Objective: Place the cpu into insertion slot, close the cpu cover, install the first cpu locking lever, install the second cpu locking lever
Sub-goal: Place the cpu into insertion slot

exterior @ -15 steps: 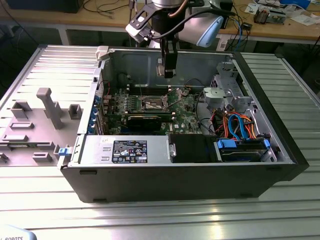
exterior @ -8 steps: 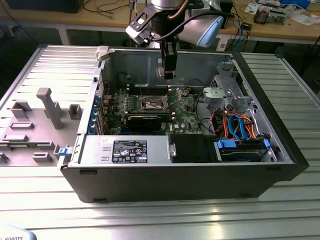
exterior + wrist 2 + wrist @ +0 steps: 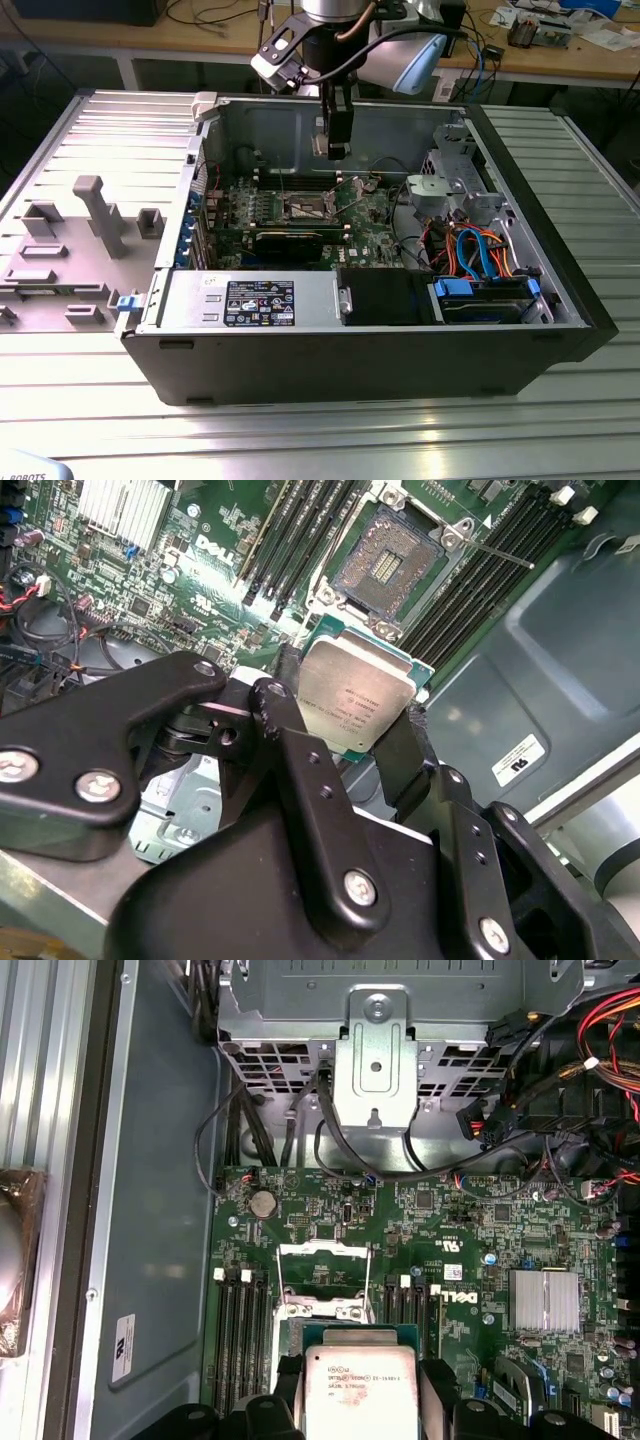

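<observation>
Gripper [image 3: 345, 715] clamped on the cpu [image 3: 355, 705]. The black fingers [image 3: 290, 740] pinch two opposite edges, with a narrow gap set by the chip. The chip's silver metal top faces both wrist cameras, and a green rim shows along one edge. The cpu [image 3: 358, 1390] is in the air, clear of the board and not seated.

In the exterior view the gripper [image 3: 333, 148] points straight down from a vertical wrist. The arm [image 3: 330, 20] drops in from the bench side. The tool tip hangs inside the open computer case [image 3: 400, 350], close to its far wall and above the motherboard [image 3: 470, 1220].

The insertion slot [image 3: 385, 565] is bare, with a dark pin field and a silver rim. It sits mid-board between two banks of long black memory slots [image 3: 240, 1330]. The cpu cover [image 3: 322, 1256] is flipped open and lies on the side of the slot toward the drive cage [image 3: 375, 1050]. A thin locking lever [image 3: 495, 552] sticks out sideways from the slot, unlatched. In the first wrist view the held chip overlaps the near edge of the slot.

A finned heat sink [image 3: 545, 1300] sits on the board, well apart from the slot. The case lies on its side on a ribbed metal tabletop [image 3: 300, 430]. Orange and blue cables [image 3: 475, 255] are bunched at the case's corner on the exterior view's right.
</observation>
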